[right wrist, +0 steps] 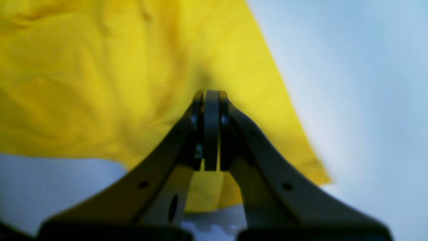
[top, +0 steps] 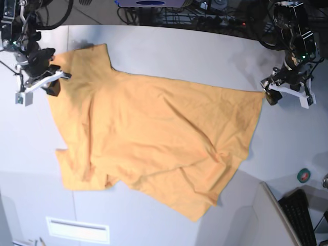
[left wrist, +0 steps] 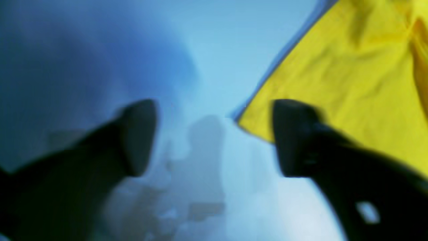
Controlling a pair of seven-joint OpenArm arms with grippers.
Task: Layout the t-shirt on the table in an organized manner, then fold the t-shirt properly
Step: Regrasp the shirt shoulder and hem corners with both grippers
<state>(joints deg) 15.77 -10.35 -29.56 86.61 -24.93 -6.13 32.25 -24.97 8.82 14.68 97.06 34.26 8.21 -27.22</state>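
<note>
Count on the tabletop (top: 169,56)

One t-shirt (top: 154,138) is lying there, two tools are showing: left tool (top: 270,96), right tool (top: 51,87).

T-shirt (top: 154,138): soft matt cloth, orange-yellow, creased and rumpled, thicker folds toward the near edge of the tabletop.
Table (top: 169,51): smooth, pale grey-white, faint sheen.
Left gripper (left wrist: 214,137): dark matt fingers, plastic by the look.
Right gripper (right wrist: 210,97): dull grey, smooth, hard plastic or metal; can't tell which.
</note>
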